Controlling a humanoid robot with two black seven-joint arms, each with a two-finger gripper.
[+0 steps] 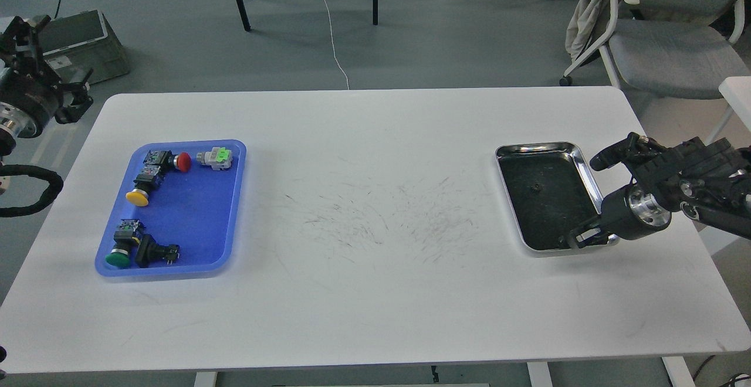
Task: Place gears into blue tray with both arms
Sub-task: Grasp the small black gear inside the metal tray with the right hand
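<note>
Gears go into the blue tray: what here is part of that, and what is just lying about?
Job: gear in steel tray; blue tray; right gripper; left gripper.
Lying about: push-button switches in the blue tray; chair; green crate.

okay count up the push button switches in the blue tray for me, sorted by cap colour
Red: 1
Yellow: 1
Green, round cap: 1
Light green on grey body: 1
Black: 1
Total: 5 in the blue tray
</note>
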